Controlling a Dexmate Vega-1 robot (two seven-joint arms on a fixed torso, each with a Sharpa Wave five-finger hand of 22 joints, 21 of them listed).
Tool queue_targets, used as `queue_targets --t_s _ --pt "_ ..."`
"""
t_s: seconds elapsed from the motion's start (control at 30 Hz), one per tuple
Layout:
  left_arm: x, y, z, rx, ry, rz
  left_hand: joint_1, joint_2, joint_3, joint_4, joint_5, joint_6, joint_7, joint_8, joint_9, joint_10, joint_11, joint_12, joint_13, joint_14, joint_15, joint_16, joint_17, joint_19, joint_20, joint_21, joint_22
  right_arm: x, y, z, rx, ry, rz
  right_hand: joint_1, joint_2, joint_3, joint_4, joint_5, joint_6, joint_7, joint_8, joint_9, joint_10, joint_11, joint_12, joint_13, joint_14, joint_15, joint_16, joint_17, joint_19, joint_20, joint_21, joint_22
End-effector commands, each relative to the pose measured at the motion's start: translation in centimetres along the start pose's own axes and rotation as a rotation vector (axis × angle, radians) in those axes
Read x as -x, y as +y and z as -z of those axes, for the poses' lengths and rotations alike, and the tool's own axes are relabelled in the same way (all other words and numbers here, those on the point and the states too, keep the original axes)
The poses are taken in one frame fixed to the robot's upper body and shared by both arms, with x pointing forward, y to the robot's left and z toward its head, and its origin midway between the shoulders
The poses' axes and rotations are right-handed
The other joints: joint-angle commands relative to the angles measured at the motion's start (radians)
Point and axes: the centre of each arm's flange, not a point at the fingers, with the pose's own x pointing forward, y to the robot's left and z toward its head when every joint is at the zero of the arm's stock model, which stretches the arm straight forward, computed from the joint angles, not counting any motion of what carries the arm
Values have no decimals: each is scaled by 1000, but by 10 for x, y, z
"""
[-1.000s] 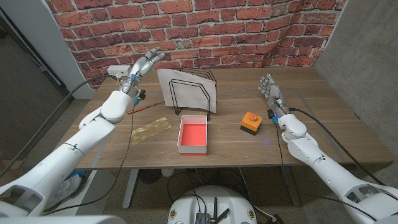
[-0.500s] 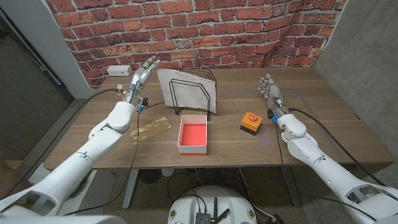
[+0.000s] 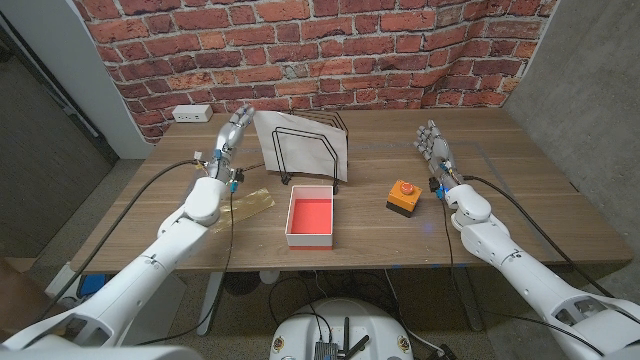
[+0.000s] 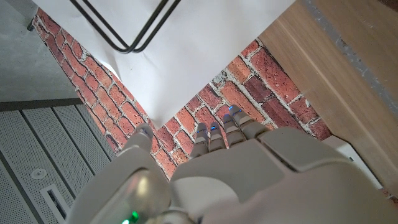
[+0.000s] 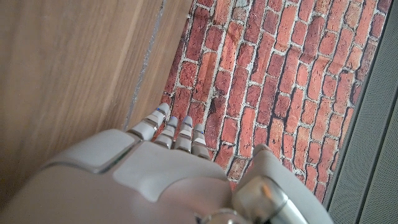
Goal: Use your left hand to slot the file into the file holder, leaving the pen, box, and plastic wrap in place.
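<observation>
File's sitting in the holder, both hands holding nothing

White file [image 3: 300,142] stands in the black wire file holder [image 3: 308,150] at 12 o'clock; left hand [image 3: 233,127] just beside it at 10, fingers apart, right hand [image 3: 433,142] at 2, fingers loosely spread.

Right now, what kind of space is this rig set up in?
Likely an indoor lab or office test corner: a wooden table against a brick wall, a power strip, and desk items like the wire file holder.
</observation>
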Motion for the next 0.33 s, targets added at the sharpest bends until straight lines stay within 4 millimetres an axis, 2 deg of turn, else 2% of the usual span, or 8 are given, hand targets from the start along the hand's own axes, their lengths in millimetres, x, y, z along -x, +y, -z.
queue_targets --t_s 0.03,0.33 --pt "11 -10 23 87 57 -26 -11 5 6 1 5 13 -1 6 3 11 4 4 0 10 3 7 3 8 -64 6 0 7 -4 3 4 3 20 -3 47 2 8 5 10 -1 7 2 9 -1 8 1 5 -7 5 -2 16 -37 4 3" --pt "21 -13 32 129 79 -31 -15 6 8 2 6 18 0 6 3 16 5 5 0 16 3 8 3 12 -64 7 -1 10 1 9 2 21 25 -1 47 2 9 7 13 -1 8 2 13 1 9 1 11 -7 6 -4 22 -37 6 3"
